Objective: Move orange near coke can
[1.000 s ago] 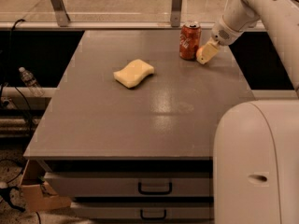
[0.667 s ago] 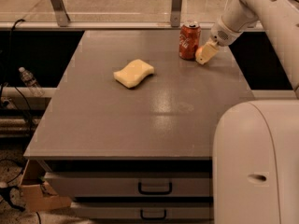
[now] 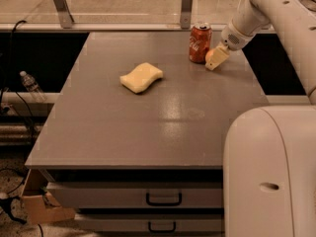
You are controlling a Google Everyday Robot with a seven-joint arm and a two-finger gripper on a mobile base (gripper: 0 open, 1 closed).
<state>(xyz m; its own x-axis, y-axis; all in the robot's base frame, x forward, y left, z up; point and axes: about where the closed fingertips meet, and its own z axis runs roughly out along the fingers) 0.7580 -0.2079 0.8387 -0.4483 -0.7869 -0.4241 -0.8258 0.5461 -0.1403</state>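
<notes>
The coke can (image 3: 200, 43), red with white script and a silver top, stands upright at the far right of the grey table (image 3: 148, 117). The orange (image 3: 209, 56) sits just right of the can, almost touching it. Only a small part of it shows, and the rest is hidden by the gripper. My gripper (image 3: 216, 59) reaches down from the white arm (image 3: 256, 14) at the upper right. Its pale fingers are open beside the orange at table level.
A pale yellow wavy-edged sponge (image 3: 141, 77) lies left of the table's centre. A glass rail with metal posts (image 3: 186, 4) runs along the far edge. Drawers (image 3: 163, 199) sit below the front edge. My white base (image 3: 271, 172) fills the lower right.
</notes>
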